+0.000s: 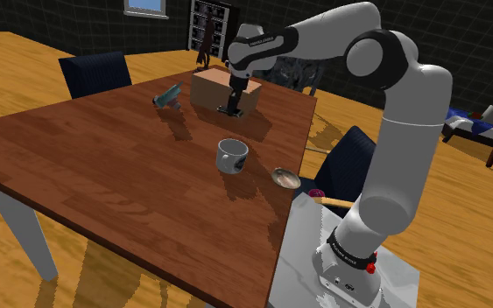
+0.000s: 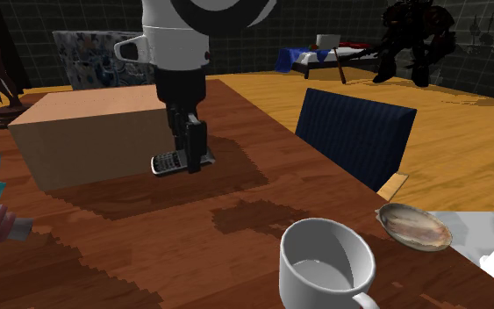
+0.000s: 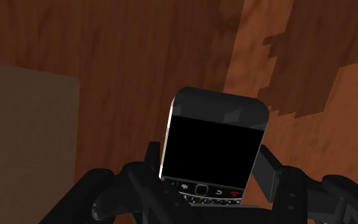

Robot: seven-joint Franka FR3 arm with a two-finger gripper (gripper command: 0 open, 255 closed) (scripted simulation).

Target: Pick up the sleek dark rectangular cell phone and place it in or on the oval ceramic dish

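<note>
Shoulder view: tool (image 1: pixel 234 108) points straight down just in front of the brown box (image 1: pixel 227 90) on the tabletop (image 1: pixel 95 166). White mug (image 1: pixel 232 155) stands apart from the box. Oval dish (image 1: pixel 285 178) sits farther from the box, at the tabletop edge.

Second exterior view: cell phone (image 2: pixel 171 162) is low at the box's front face. Its long axis is near level and its keypad end sticks out along that face. Can't tell if it touches the wood. Bare wood lies between box and mug.

Wrist view: phone faces up, keypad end toward the palm. Fingers (image 3: pixel 269 173) press both long sides, so the tool is closed on the phone.
</note>
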